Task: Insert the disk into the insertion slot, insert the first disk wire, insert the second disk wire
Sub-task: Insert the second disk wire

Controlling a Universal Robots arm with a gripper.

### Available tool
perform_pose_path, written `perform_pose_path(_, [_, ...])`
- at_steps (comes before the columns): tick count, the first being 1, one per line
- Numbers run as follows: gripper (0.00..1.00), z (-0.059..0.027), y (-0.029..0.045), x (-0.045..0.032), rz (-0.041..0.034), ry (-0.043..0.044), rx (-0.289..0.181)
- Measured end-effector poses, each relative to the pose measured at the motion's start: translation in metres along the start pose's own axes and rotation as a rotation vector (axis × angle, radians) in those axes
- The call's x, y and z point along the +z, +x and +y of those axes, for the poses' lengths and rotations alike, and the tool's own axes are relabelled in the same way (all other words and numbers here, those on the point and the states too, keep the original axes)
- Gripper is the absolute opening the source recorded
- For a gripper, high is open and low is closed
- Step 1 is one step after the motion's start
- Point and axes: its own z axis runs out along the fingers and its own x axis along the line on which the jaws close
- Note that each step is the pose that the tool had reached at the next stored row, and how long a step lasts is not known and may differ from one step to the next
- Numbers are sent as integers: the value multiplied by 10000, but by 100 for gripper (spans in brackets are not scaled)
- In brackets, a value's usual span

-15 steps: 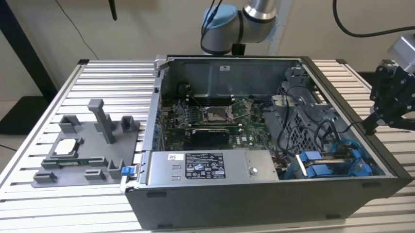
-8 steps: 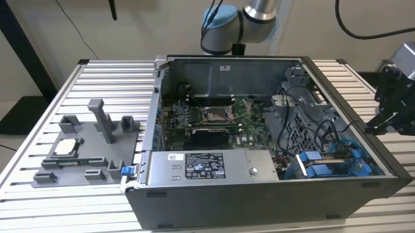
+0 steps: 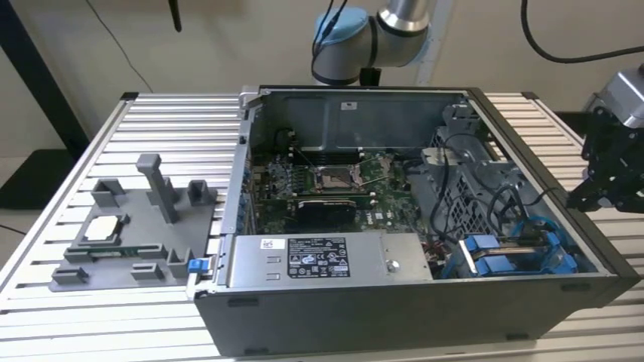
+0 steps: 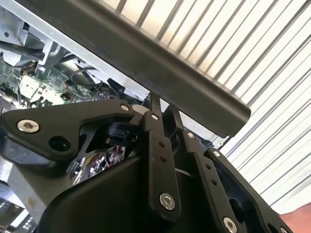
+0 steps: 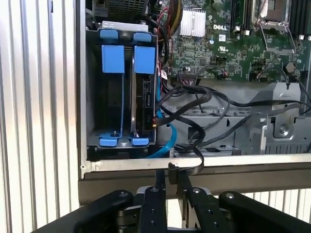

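In the exterior view, an open dark grey metal case (image 3: pixel 403 302) is seen lying on a desk (image 3: pixel 171 136) of ribbed silver slats. Inside it a green circuit board (image 3: pixel 332 181) is set flat, and a silver box with a white label (image 3: pixel 322 260) is placed along the near wall. The slot (image 3: pixel 513 253), a dark bay with bright blue plastic rails and tabs, is found in the corner of the case at the exterior view's right. A grey plastic fixture (image 3: pixel 131 241) carrying a small square silver chip (image 3: pixel 104 228) is laid on the desk at the exterior view's left. The arm's grey and blue joint (image 3: pixel 367 34) is seen behind the case, and the black pincer (image 3: pixel 614 181) is held just outside the case wall, near the slot.

In the second wrist view, the pincer (image 4: pixel 163 114) is shown with its thin black fingers (image 4: pixel 155 104) brought together, nothing being clamped between them, their tips lying against the dark case rim (image 4: pixel 146 53).

In the first wrist view, the closed pincer (image 5: pixel 169 177) is seen at the case rim (image 5: pixel 218 174). The slot (image 5: pixel 121 82) lies beyond that rim, apart from the pincer, with the edges of two drives standing in it behind blue tabs; the disk cannot be told from these. Black cables (image 5: pixel 204 102) and a blue cable (image 5: pixel 165 143) are looped beside it.
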Motion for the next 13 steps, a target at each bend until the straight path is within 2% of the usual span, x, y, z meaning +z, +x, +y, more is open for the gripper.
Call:
perform_pose_path(3, [100,15,1,3,-42,44,226])
perform_pose_path(4, [0,20,1,5,-67,58,305])
perform_pose_path(7, [0,29,2,9,-183,96,518])
perform_pose_path(9, [0,36,3,13,-287,116,641])
perform_pose_path(13, [0,64,15,-10,-453,124,727])
